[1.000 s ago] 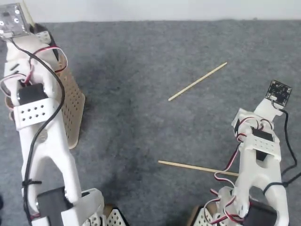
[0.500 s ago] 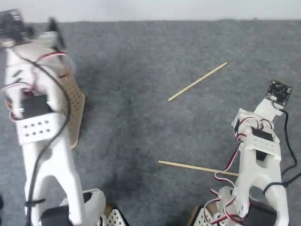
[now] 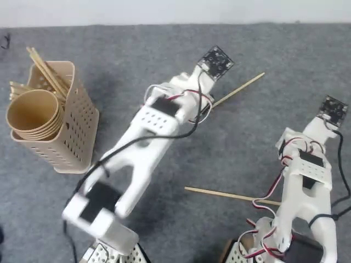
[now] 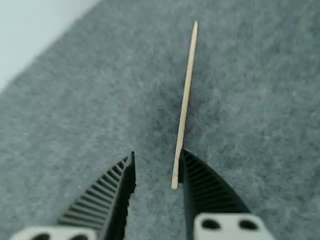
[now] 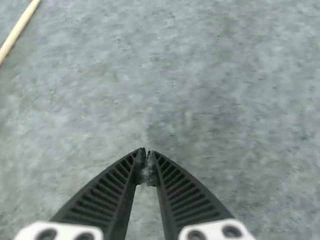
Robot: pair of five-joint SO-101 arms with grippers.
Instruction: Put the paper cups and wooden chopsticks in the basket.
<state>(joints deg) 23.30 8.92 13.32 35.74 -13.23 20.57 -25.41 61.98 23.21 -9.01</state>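
A beige perforated basket (image 3: 77, 137) stands at the far left and holds stacked paper cups (image 3: 33, 112) and several wooden chopsticks (image 3: 46, 71). One loose chopstick (image 3: 238, 87) lies on the grey mat at mid-right. The left arm reaches over its near end. In the left wrist view my left gripper (image 4: 157, 170) is open low over the mat. The chopstick (image 4: 186, 100) ends just inside one finger (image 4: 202, 180). A second chopstick (image 3: 225, 194) lies nearer the front, its end passing under the right arm. My right gripper (image 5: 145, 155) is shut and holds nothing, above bare mat, with a chopstick end (image 5: 17, 30) off to one side.
The grey mat (image 3: 137, 66) covers the table up to a pale wall at the back. The right arm's base (image 3: 299, 241) and the left arm's base (image 3: 104, 235) stand at the front edge. Open mat lies between the basket and the left arm.
The left arm has swung from over the basket at far left to the middle, above the far chopstick, uncovering the basket and cups. The right arm has barely shifted.
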